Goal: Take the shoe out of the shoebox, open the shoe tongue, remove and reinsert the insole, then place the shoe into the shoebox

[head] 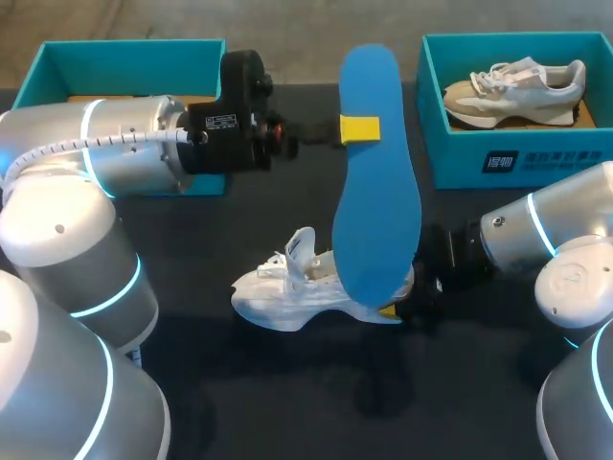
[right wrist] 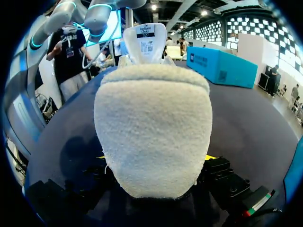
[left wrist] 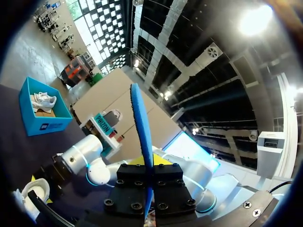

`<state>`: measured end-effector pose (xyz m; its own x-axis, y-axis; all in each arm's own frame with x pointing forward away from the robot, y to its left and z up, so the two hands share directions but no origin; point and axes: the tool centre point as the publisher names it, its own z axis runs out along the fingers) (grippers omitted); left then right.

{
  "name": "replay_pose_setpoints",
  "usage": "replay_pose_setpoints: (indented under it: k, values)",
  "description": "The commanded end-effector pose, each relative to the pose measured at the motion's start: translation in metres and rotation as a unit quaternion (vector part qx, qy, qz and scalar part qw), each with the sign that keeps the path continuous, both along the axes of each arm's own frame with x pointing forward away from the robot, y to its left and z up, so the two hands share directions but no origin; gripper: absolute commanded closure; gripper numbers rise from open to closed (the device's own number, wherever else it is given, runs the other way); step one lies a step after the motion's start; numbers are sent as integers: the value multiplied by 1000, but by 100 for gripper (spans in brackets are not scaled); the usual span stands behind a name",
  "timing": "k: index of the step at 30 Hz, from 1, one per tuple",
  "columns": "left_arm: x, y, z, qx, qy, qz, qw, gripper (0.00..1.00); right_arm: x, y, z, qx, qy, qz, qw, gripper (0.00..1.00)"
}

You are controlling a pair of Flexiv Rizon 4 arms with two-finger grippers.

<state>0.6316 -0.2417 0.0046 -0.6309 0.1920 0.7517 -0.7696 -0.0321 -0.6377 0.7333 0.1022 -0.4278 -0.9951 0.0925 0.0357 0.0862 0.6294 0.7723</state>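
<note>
A long blue insole (head: 375, 182) stands nearly upright above the table, its lower end well above a white shoe (head: 297, 292). My left gripper (head: 359, 128) is shut on the insole's upper part; the left wrist view shows the insole (left wrist: 142, 137) edge-on between that gripper's (left wrist: 148, 182) fingers. The shoe lies on the dark table, toe toward the left. My right gripper (head: 400, 309) is shut on its heel. In the right wrist view the fuzzy heel (right wrist: 154, 127) fills the space between the fingers, and the tongue (right wrist: 144, 42) stands up beyond it.
A teal shoebox (head: 517, 158) at the back right holds a beige and grey sneaker (head: 517, 88). Another teal shoebox (head: 57, 67) sits at the back left, partly behind my left arm. The shoebox with the sneaker (left wrist: 43, 124) also shows in the left wrist view.
</note>
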Motion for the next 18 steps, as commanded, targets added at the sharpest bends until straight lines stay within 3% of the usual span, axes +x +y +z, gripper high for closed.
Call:
replay_pose_setpoints:
  k: [1,7,11,12,13,14,18]
  values:
    - [1,-3,0,-1,0,0,1000,100,0,3,-3,-3,1,0,1000,100]
    - [1,-3,0,-1,0,0,1000,100,0,3,-3,-3,1,0,1000,100]
    - [1,-3,0,-1,0,0,1000,100,0,3,-3,-3,1,0,1000,89]
    - [1,-3,0,-1,0,0,1000,100,0,3,-3,-3,1,0,1000,82]
    - [1,-3,0,-1,0,0,1000,100,0,3,-3,-3,1,0,1000,67]
    - [1,-3,0,-1,0,0,1000,100,0,3,-3,-3,1,0,1000,2]
    - [1,-3,0,-1,0,0,1000,100,0,3,-3,-3,1,0,1000,0]
